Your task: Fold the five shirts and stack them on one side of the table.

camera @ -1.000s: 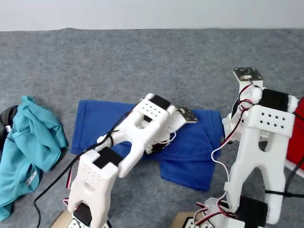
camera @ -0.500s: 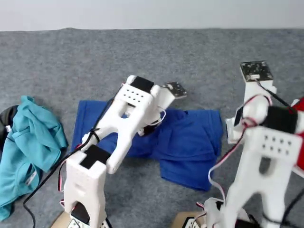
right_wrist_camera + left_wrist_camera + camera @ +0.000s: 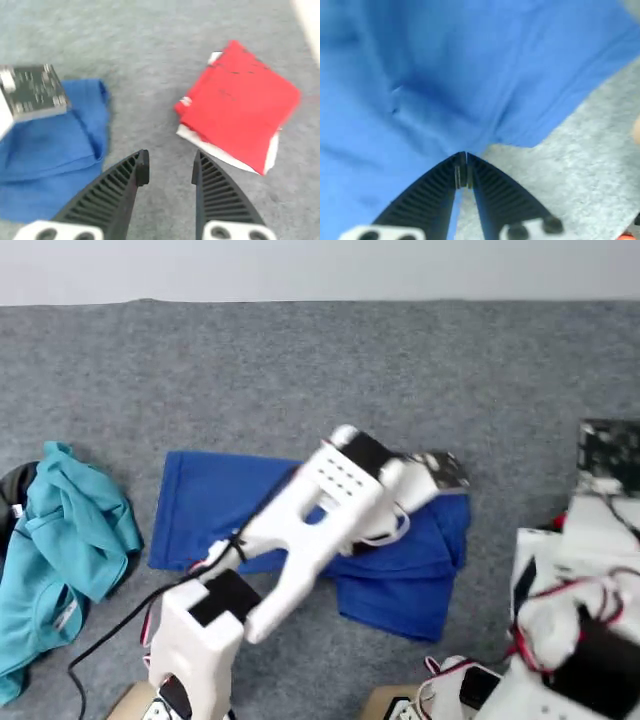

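A blue shirt [image 3: 210, 505] lies partly folded at the middle of the grey table [image 3: 300, 360]. My left arm [image 3: 340, 485] stretches over its right half. In the left wrist view my left gripper [image 3: 463, 159] is shut, its tips holding nothing just above the blue shirt. My right gripper [image 3: 170, 156] hangs open and empty over bare table, between the blue shirt [image 3: 45, 165] and a folded red shirt [image 3: 237, 105]. The red shirt rests on a folded white one [image 3: 272, 150]. My right arm [image 3: 580, 620] stands raised at the near right.
A crumpled teal shirt [image 3: 60, 530] lies at the left edge, with a dark garment [image 3: 12, 490] partly under it. The left arm's camera board [image 3: 32, 92] sits above the blue shirt. Bare table stretches along the far side.
My left arm swung left, then back to the right across the blue shirt. My right arm drew back from the shirt's right edge toward the near right and rose.
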